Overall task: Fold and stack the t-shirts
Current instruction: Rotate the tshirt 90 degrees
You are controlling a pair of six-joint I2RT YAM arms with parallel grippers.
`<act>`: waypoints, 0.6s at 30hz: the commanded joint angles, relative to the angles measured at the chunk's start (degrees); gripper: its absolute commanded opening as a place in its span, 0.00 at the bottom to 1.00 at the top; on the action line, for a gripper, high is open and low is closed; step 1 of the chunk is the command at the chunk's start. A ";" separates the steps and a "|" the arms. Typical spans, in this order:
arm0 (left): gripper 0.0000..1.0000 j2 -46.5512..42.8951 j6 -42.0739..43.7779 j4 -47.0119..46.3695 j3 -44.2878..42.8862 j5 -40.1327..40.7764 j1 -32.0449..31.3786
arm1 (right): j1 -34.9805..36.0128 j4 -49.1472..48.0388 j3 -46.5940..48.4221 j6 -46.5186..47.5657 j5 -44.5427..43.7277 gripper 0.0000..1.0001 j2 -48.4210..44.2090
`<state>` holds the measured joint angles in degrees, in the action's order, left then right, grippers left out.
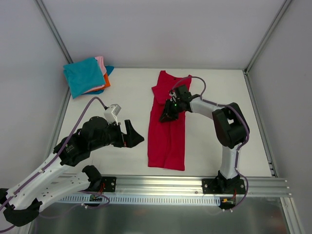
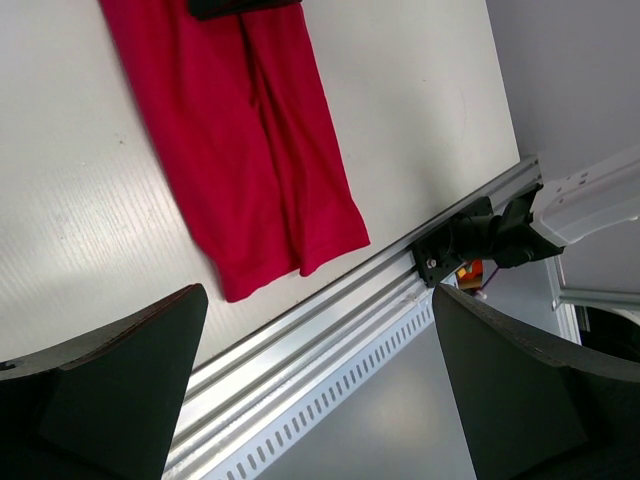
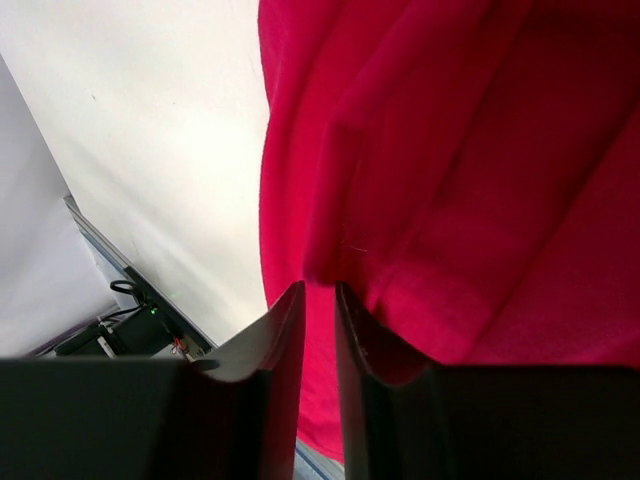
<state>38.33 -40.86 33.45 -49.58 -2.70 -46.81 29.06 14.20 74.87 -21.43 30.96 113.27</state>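
Observation:
The red t-shirt [image 1: 168,136] lies folded into a long strip in the middle of the table, collar end at the far side. It shows in the left wrist view [image 2: 250,140] and fills the right wrist view [image 3: 450,150]. My right gripper [image 1: 168,113] sits on the strip's left edge, in its upper half. Its jaws [image 3: 320,290] stand a narrow slit apart with a raised fold of red cloth pinched at the tips. My left gripper [image 1: 136,139] hovers left of the shirt, wide open and holding nothing [image 2: 320,300]. Teal, pink, orange and blue t-shirts [image 1: 85,75] lie stacked at the far left corner.
An aluminium rail [image 1: 161,183] runs along the table's near edge, seen slotted in the left wrist view [image 2: 330,330]. The right arm's base [image 2: 480,235] is bolted to it. White walls and frame posts close in the table's sides and back.

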 commanded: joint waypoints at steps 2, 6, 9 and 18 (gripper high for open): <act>0.99 -0.80 1.31 0.82 0.10 1.38 0.05 | 0.12 -2.68 -1.48 -0.54 1.56 0.12 1.16; 0.99 -1.24 1.22 1.53 0.45 1.73 0.05 | 0.12 -3.91 -2.71 -0.98 1.56 0.00 1.78; 0.99 -1.59 1.13 1.53 0.89 1.73 0.05 | 0.03 -4.00 -3.33 -0.89 1.47 0.00 1.51; 0.99 -2.99 1.05 1.97 1.94 1.91 0.05 | 0.03 -1.02 -3.86 0.86 -1.07 0.00 -1.56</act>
<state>36.23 -40.86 35.14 -48.18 -2.26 -46.81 29.06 12.01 71.33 -21.93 31.09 115.13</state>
